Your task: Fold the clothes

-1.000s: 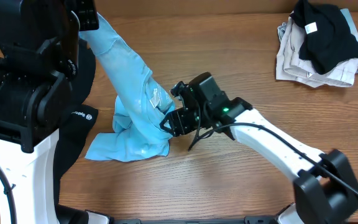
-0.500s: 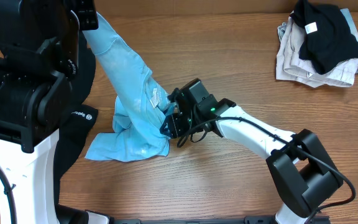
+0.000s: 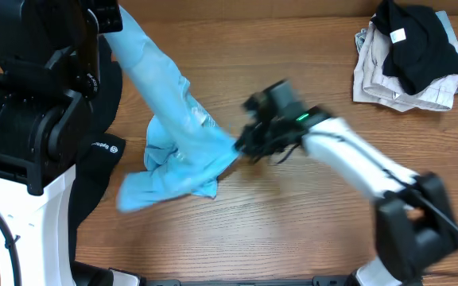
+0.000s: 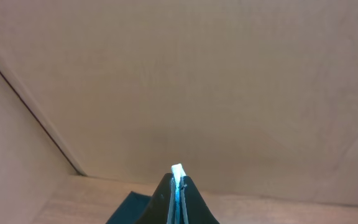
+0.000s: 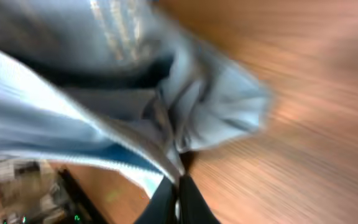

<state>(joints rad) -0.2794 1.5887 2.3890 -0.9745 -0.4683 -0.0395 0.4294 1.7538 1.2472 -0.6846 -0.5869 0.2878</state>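
Observation:
The light blue T-shirt [image 3: 183, 119] hangs stretched from the upper left down to a crumpled heap on the table. My left gripper [image 3: 111, 17] holds its top end up high; in the left wrist view the gripper [image 4: 178, 179] is shut on a thin sliver of blue cloth [image 4: 178, 169]. My right gripper [image 3: 243, 146] is shut on the shirt's right edge just above the table. In the blurred right wrist view the gripper [image 5: 178, 190] pinches the blue fabric [image 5: 135, 112]. A black garment with a small white logo [image 3: 98, 151] lies under the left arm.
A pile of clothes [image 3: 412, 56], black on top of beige and white, sits at the back right corner. The big black and white left arm fills the left side. Bare wooden table [image 3: 293, 230] lies in front.
My right gripper has shut on the shirt's edge and swung right, dragging the fabric out sideways. The left gripper has stayed up, still holding the shirt's top.

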